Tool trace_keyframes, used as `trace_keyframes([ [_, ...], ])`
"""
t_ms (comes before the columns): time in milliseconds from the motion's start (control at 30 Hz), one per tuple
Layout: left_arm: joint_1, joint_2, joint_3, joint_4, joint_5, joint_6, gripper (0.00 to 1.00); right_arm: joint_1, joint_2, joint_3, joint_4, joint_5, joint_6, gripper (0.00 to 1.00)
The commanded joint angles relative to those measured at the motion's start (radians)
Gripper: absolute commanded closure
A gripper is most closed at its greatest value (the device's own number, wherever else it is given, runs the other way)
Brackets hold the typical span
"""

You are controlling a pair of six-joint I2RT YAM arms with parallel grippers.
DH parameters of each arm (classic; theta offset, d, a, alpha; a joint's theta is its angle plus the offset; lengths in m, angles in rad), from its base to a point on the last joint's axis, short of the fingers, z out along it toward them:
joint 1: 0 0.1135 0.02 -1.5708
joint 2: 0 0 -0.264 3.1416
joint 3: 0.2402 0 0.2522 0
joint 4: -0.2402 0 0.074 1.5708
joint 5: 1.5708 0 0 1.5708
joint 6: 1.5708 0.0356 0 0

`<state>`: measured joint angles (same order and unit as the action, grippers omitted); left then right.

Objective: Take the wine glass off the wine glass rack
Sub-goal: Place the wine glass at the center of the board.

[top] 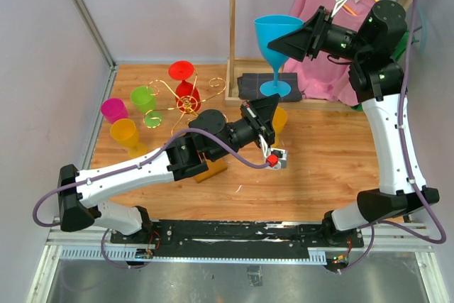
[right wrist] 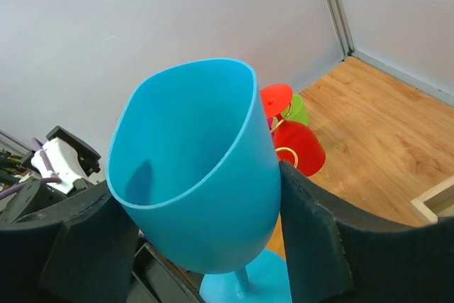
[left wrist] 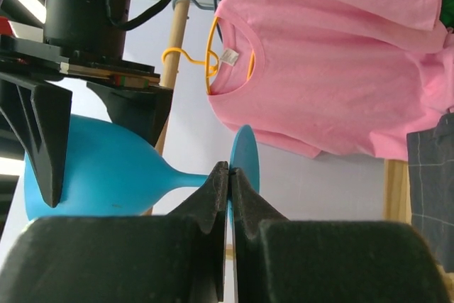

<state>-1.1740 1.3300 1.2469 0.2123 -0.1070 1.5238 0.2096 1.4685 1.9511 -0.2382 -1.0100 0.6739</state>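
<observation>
A blue wine glass [top: 273, 33] is held up in the air at the back, off the gold wire wine glass rack [top: 186, 101]. My left gripper [top: 272, 101] is shut on the edge of its round foot [left wrist: 245, 157], with the jaws pinched together on the disc. My right gripper [top: 285, 39] reaches in from the right, and its pads [right wrist: 312, 239] press both sides of the bowl [right wrist: 198, 175]. The rack [right wrist: 284, 152] stands to the left and carries a red [top: 183, 70] glass, with green [top: 142, 97], pink [top: 113, 110] and yellow [top: 124, 133] glasses standing beside it.
A pink shirt [top: 326, 26] hangs on an orange hanger at the back right, behind my right arm. A wooden post [top: 232, 26] rises at the back centre, with a folded dark cloth [top: 255, 84] at its foot. A yellow glass [top: 281, 120] sits behind my left gripper.
</observation>
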Motion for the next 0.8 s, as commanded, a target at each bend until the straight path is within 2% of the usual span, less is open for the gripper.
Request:
trace_keyframes([
  [0, -0.01, -0.004, 0.02, 0.051, -0.051, -0.016, 0.79, 0.013, -0.05, -0.027, 0.048, -0.026, 0.031, 0.59],
  [100, -0.01, 0.01, 0.046, 0.077, -0.123, -0.049, 0.23, 0.0, -0.071, -0.046, 0.045, -0.001, 0.019, 0.58],
  [167, -0.011, 0.011, 0.077, 0.07, -0.169, -0.092, 0.06, -0.016, -0.082, -0.054, 0.044, 0.013, 0.016, 0.58],
  [200, -0.01, 0.007, 0.093, 0.053, -0.184, -0.118, 0.02, -0.026, -0.087, -0.054, 0.04, 0.023, 0.012, 0.58],
  [400, -0.01, -0.067, 0.088, -0.01, -0.237, -0.194, 0.01, -0.123, -0.105, -0.048, 0.009, 0.066, -0.017, 0.58],
  [467, -0.01, -0.092, 0.1, -0.055, -0.268, -0.254, 0.01, -0.163, -0.113, -0.034, -0.052, 0.105, -0.071, 0.59],
  [600, 0.006, -0.099, 0.245, -0.194, -0.361, -0.445, 0.01, -0.179, -0.138, -0.033, -0.25, 0.257, -0.261, 0.59],
  [767, 0.063, -0.013, 0.527, -0.401, -0.446, -0.677, 0.01, -0.179, -0.254, -0.21, -0.266, 0.486, -0.394, 0.6],
])
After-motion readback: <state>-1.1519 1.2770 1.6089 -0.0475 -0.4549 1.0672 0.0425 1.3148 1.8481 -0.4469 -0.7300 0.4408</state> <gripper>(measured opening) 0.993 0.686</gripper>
